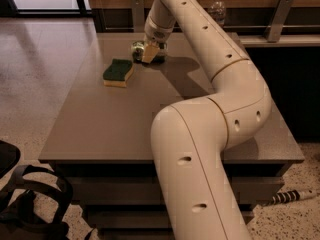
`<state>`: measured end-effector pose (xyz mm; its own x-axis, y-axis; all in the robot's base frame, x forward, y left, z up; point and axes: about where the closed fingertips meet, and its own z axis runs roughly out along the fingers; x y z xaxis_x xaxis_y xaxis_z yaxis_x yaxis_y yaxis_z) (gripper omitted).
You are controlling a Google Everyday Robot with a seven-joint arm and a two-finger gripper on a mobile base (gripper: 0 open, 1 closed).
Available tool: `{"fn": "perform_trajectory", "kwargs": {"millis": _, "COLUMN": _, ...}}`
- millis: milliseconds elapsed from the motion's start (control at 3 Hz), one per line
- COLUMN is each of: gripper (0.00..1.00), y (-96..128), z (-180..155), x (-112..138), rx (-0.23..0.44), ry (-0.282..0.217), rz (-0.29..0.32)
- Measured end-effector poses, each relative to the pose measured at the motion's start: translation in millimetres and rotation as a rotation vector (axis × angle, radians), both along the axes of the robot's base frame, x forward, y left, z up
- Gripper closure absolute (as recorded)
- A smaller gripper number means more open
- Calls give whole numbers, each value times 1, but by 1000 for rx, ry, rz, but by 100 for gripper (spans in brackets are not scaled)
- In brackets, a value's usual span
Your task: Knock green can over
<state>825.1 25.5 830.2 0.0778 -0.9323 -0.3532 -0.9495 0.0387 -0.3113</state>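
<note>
The green can (137,51) is at the far middle of the grey table (100,129). It appears to lie on its side, with its shiny silver end facing left and its dark green body partly hidden behind the gripper. My gripper (150,52) reaches down from the long white arm and sits right against the can's middle, touching or nearly touching it.
A green-topped yellow sponge (118,72) lies on the table just left and in front of the can. A clear plastic bottle (218,7) stands on the ledge behind. The arm's big white elbow (200,149) covers the table's right front. A black object (25,204) is on the floor at the bottom left.
</note>
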Motion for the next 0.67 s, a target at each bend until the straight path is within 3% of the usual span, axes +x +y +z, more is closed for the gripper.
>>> {"fn": "perform_trajectory", "kwargs": {"millis": 333, "gripper": 15, "y": 1, "z": -3, "x": 1, "rx": 0, "ry": 2, "rz": 1}}
{"fn": "perform_trajectory", "kwargs": {"millis": 667, "gripper": 0, "y": 2, "z": -1, "x": 1, "rx": 0, "ry": 3, "rz": 1}}
